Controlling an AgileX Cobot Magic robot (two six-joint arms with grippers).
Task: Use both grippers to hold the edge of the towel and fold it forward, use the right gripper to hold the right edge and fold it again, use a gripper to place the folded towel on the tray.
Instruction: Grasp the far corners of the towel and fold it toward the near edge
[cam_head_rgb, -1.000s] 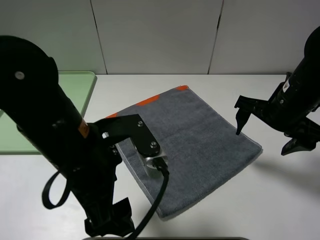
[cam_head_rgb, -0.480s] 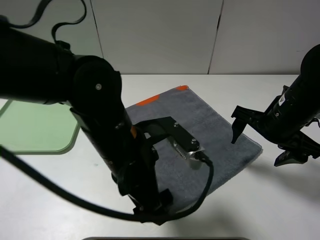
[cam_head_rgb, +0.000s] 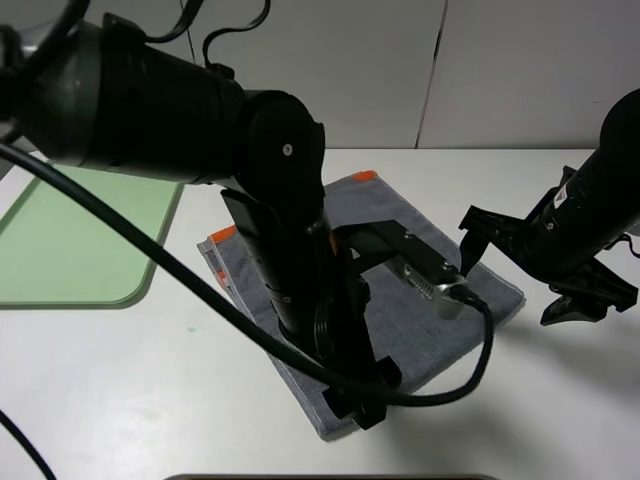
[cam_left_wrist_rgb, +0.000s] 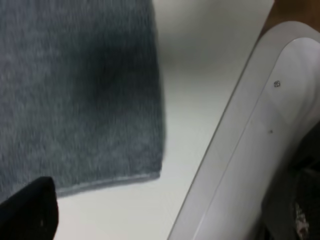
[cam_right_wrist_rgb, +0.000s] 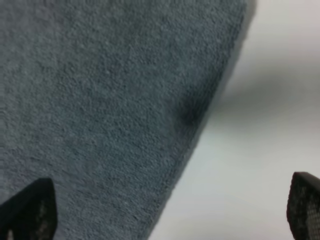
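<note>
White bench (cam_head_rgb: 120, 400) fills the scene under pale wall panels. Across its middle reaches the bulky black left arm (cam_head_rgb: 270, 200), covering much of the flat grey terry towel (cam_head_rgb: 400, 215). The towel lies at the centre of the bench, turned cornerwise. A pale green rounded plastic tray (cam_head_rgb: 70, 250) sits well apart at the left edge.

The right hand (cam_head_rgb: 510, 290) hangs over the towel's right corner, spread wide. In its wrist view one fingertip (cam_right_wrist_rgb: 27, 212) is over the cloth and the other over bare bench, with the towel's edge running between them.

The left hand (cam_head_rgb: 358, 405) is at the towel's near corner. One dark fingertip (cam_left_wrist_rgb: 30, 212) shows just beside the hem, and the hand is spread wide.

Small orange tags (cam_head_rgb: 365, 176) mark the far and left corners.
</note>
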